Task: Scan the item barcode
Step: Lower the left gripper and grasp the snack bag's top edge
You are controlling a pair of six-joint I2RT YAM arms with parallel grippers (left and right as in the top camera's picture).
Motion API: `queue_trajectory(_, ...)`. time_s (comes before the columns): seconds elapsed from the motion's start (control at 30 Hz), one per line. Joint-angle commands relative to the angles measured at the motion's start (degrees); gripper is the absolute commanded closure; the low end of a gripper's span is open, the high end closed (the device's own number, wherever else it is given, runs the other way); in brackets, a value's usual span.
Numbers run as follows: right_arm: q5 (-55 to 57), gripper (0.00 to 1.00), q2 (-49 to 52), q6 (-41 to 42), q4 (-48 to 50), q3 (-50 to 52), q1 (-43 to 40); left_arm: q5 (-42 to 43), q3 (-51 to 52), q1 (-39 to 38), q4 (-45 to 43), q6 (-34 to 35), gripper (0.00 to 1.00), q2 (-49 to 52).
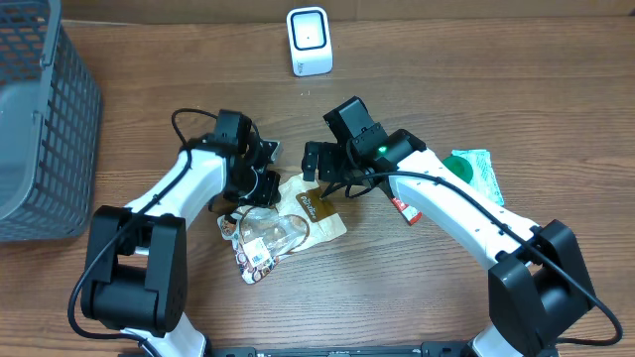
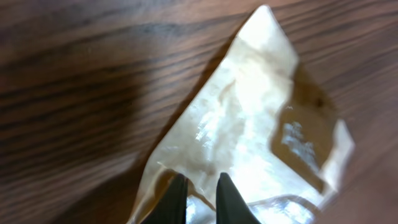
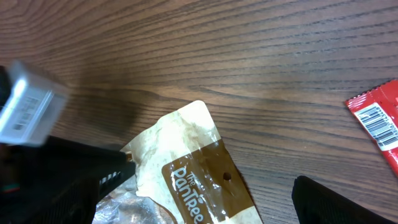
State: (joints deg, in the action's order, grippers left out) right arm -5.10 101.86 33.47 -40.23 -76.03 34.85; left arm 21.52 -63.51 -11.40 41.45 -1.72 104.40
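The item is a beige and brown snack packet [image 1: 298, 213] with a clear window, lying flat on the wooden table between the two arms. My left gripper [image 1: 264, 186] sits at its upper left edge. In the left wrist view its fingertips [image 2: 176, 198] stand almost together with nothing pinched between them. My right gripper [image 1: 332, 180] hangs open over the packet's brown top flap [image 3: 205, 180], one dark finger [image 3: 336, 199] showing on the right. The white scanner [image 1: 310, 40] stands upright at the table's far edge.
A grey mesh basket [image 1: 40, 119] fills the far left. A red wrapper [image 1: 404, 208] with a barcode [image 3: 379, 121] lies under the right arm, and a green packet [image 1: 474, 169] lies beyond it.
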Motion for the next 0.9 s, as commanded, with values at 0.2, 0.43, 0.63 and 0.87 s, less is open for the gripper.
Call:
queue_trajectory(0.2, 0.57, 0.0, 0.31, 0.17, -0.59, 0.24, -0.52, -1.66, -16.98, 0.52, 16.37, 4.13, 0.86, -0.7)
queue_trajectory(0.43, 0.57, 0.0, 0.31, 0.15, -1.09, 0.24, -0.52, -5.2, -21.94, 4.79, 26.1, 12.61, 0.94, -2.19)
queue_trajectory(0.63, 0.57, 0.0, 0.31, 0.15, -1.46, 0.24, -0.52, -7.78, -21.9, 8.7, 28.02, 16.68, 0.95, -10.19)
queue_trajectory(0.87, 0.57, 0.0, 0.31, 0.17, -1.42, 0.24, -0.52, -14.86, -19.52, 7.93, 32.04, 21.42, 0.95, -20.09)
